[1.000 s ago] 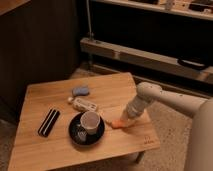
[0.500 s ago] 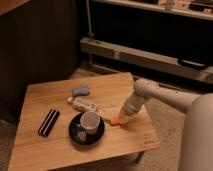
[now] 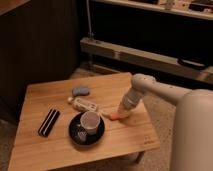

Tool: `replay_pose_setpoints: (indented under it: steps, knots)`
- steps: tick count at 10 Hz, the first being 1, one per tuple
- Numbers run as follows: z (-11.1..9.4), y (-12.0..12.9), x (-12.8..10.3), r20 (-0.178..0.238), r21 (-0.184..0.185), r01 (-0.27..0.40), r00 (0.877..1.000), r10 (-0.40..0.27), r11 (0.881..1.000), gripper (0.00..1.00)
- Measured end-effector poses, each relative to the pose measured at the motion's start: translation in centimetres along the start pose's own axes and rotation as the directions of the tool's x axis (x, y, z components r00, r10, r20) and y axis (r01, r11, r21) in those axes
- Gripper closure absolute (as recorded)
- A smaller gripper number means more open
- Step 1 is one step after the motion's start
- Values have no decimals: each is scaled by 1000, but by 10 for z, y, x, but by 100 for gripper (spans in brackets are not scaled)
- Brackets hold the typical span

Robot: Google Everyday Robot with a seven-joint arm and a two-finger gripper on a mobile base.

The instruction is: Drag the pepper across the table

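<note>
The small orange pepper (image 3: 115, 116) lies on the light-brown wooden table (image 3: 60, 147), just right of the cup. My gripper (image 3: 121, 111) reaches down from the right on its white arm and holds the pepper by its right end, dragging it along. The pepper's right part is hidden under the gripper.
A pale cup (image 3: 90, 121) stands on a dark saucer (image 3: 75, 135) left of the pepper. A whitish wrapped packet (image 3: 84, 104) and a blue-grey object (image 3: 80, 91) lie behind it. A black bar-shaped object (image 3: 49, 122) lies at the left. The table's right edge is close to the gripper.
The gripper and the pepper have moved a little toward the back left, nearer to the cup and saucer. The other objects have not moved.
</note>
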Motion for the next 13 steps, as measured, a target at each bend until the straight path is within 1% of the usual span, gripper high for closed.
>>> replay_pose_setpoints:
  steps: [4, 8, 11, 13]
  knots:
    - [0, -27, -9, -25, 4, 10, 1000, -10, 1000, 61]
    - [-4, -50, -10, -43, 6, 14, 999, -13, 1000, 61]
    - [-11, -71, -5, -51, 16, 8, 999, -7, 1000, 61]
    - [-10, -88, -7, -57, 14, 11, 998, -11, 1000, 61]
